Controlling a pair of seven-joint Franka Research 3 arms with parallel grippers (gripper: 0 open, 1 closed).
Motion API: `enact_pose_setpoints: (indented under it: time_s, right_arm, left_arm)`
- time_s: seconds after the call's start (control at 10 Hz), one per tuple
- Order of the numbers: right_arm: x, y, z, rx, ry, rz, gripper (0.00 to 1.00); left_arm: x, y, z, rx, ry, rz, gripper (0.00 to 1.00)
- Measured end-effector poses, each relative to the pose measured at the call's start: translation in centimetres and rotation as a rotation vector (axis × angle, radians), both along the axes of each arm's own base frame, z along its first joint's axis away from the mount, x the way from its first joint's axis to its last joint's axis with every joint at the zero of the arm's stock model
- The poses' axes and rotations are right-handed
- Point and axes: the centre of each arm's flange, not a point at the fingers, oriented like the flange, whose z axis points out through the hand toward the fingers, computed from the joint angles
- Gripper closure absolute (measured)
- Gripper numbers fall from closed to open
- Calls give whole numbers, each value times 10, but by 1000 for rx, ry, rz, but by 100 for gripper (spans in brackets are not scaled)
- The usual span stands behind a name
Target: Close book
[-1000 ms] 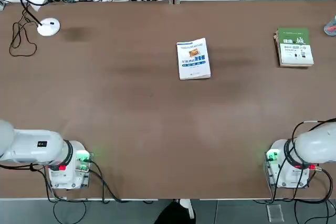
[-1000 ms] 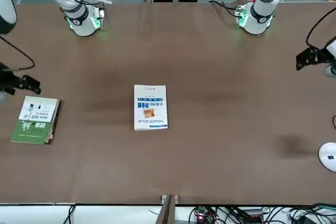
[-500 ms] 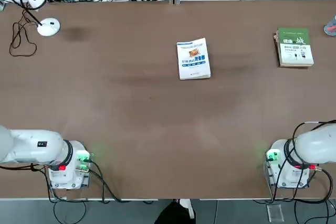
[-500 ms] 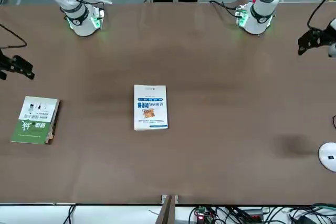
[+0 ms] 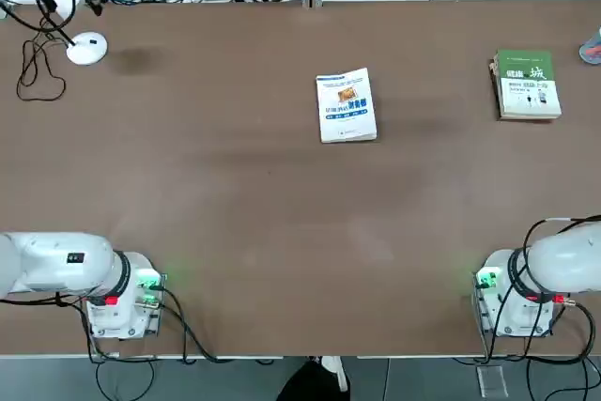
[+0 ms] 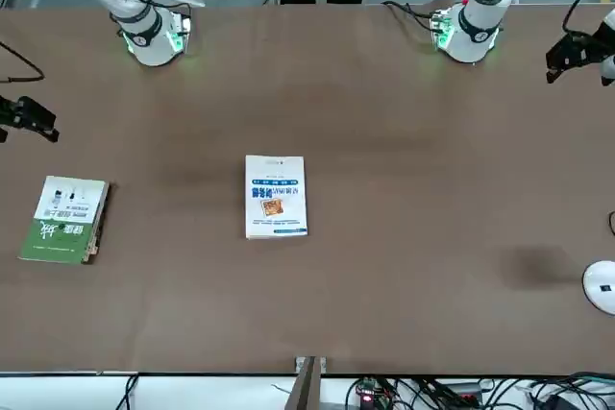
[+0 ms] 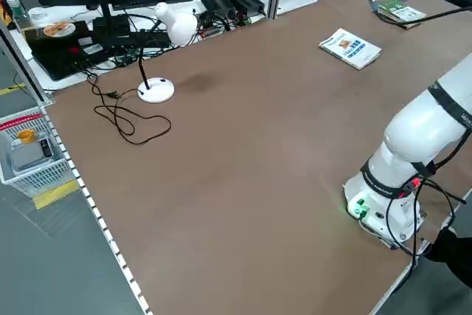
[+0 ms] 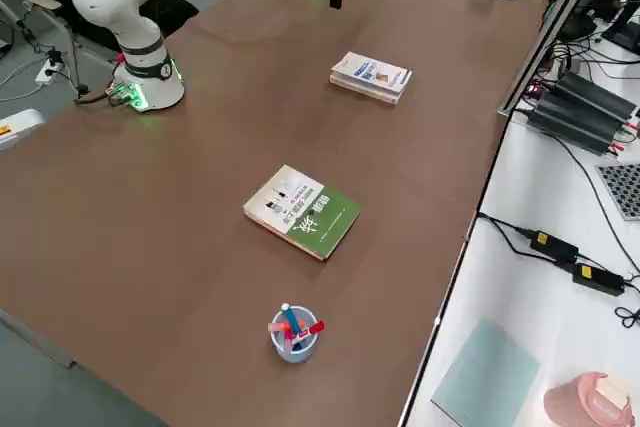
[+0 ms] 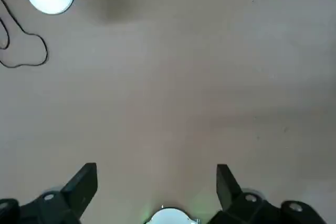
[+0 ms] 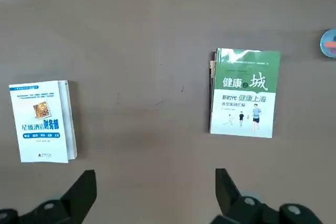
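I'm seeing the thin book (image 5: 346,105) lying shut, flat; both grippers, left (image 9: 157,182) and right (image 10: 156,184), hovering spread and empty, arms mostly cropped.

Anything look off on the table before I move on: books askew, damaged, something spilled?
Nothing stands out. The book lies shut and flat mid-table, its cover up. The green-and-white book also lies flat and shut. The cup of pens stands upright. Both grippers, left and right, are open and empty.
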Motion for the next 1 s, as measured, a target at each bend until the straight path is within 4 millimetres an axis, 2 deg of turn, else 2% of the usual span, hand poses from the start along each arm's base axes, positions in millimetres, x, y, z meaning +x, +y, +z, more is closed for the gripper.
enact_pose_setpoints:
  time_s: [0.4,1.0]
  right_arm:
    - [-1,0,-1,-1,8,-1,0]
    - [-1,0,-1,-1,8,-1,0]
  left_arm:
    - [2,24,-1,-31,3,47,0]
    - [3,24,-1,-32,-3,47,0]
